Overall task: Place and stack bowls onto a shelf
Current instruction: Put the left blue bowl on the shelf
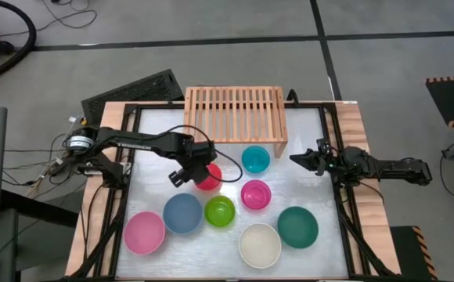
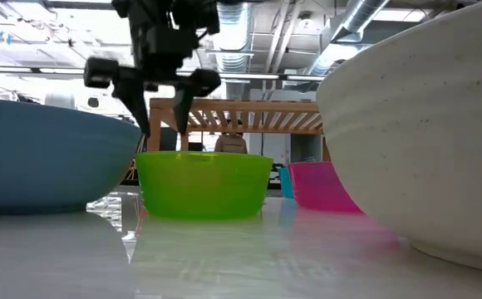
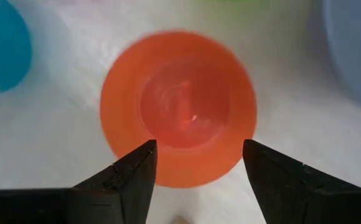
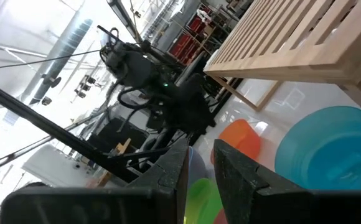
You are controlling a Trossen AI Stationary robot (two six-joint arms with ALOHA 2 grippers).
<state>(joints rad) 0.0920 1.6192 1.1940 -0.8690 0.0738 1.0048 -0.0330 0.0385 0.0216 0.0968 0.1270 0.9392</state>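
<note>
Two fingers of your left gripper (image 3: 196, 171) stand spread apart, poised above the red bowl (image 3: 179, 107), one to each side of its far rim, gripping nothing. That bowl (image 1: 209, 177) sits on the white table (image 1: 153, 133) just in front of the shelf (image 1: 235, 114), with the cyan bowl (image 1: 255, 160) to its right. Nearer you lie the lime green bowl (image 1: 220, 211), magenta bowl (image 1: 256, 194), blue bowl (image 1: 183, 213), pink bowl (image 1: 145, 233), cream-white bowl (image 1: 260, 245) and dark teal bowl (image 1: 298, 227). Your right gripper (image 1: 298, 159) waits at the table's right edge, fingers nearly together and empty.
</note>
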